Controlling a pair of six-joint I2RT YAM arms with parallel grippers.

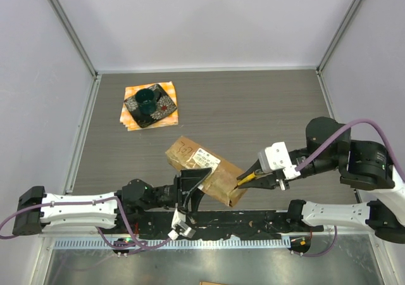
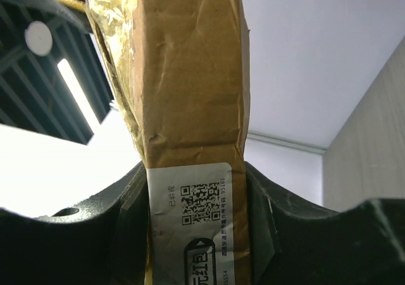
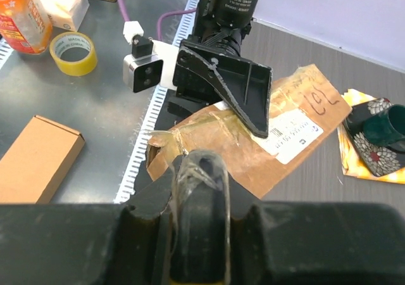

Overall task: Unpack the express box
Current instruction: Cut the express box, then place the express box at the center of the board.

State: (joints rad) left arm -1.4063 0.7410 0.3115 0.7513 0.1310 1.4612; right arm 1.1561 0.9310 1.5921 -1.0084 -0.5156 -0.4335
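Express box (image 1: 202, 164): was held up slantwise above the table (image 1: 266, 107), close to the near edge, between the two arms, its white label (image 1: 206, 158) facing up
Left gripper (image 1: 192, 185): was pinching the box at its near long edge, about halfway along
Left fingers (image 2: 120, 228): in the wrist view one dark finger sat on either side of the cardboard, pressed against it, with the label and its printed code right between them
Right gripper (image 1: 250, 177): was pressed together on a yellow-and-black tool (image 1: 244, 180), held high at the box's near right end
Tool and box: the tool's tip was at that taped end of the box; I could not tell whether it was touching the cardboard
Tape (image 3: 190, 130): shiny, wrinkled, wrapped over the end nearest the right wrist camera
Box and the grippers: left one on it, right one just beside its end, the two near each other
Dark dish (image 1: 150, 104): sat on an orange cloth (image 1: 169, 90) farther back and to the left, well apart from the box
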